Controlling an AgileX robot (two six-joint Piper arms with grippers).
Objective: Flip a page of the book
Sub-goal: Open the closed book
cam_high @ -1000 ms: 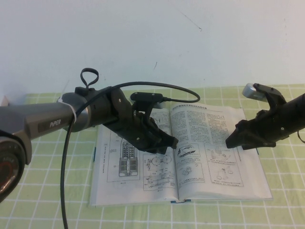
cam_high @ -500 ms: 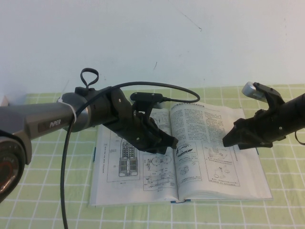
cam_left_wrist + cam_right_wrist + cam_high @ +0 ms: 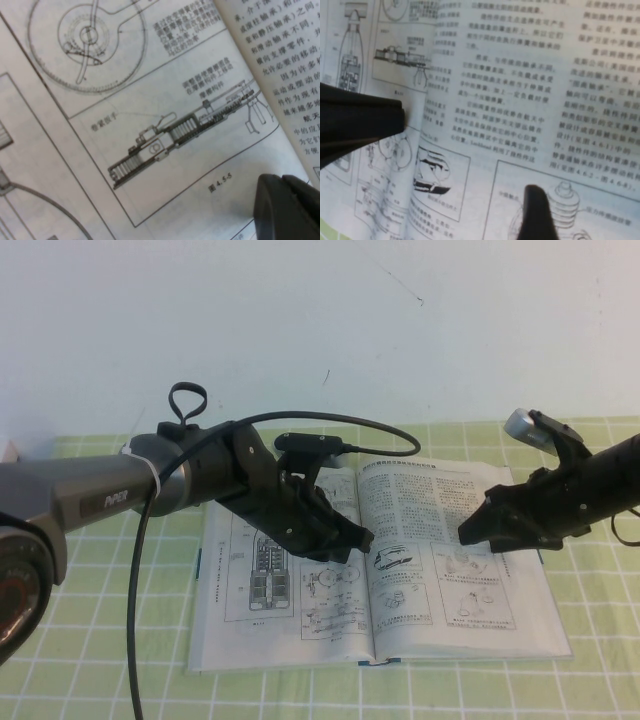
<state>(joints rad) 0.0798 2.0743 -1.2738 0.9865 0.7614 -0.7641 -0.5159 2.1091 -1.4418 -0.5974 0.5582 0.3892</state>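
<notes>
The surface (image 3: 90,640) had a green-and-white checked cloth on it, with a plain white wall (image 3: 320,330) right behind. The book (image 3: 300,635) lay open flat around the middle of the cloth. The left claw (image 3: 360,540) sat over the gutter at about 9 o'clock from the page (image 3: 420,510); couldn't tell how its fingers stood. The right claw (image 3: 475,532) hovered over that page toward 3 o'clock, spread wide, holding nothing.
</notes>
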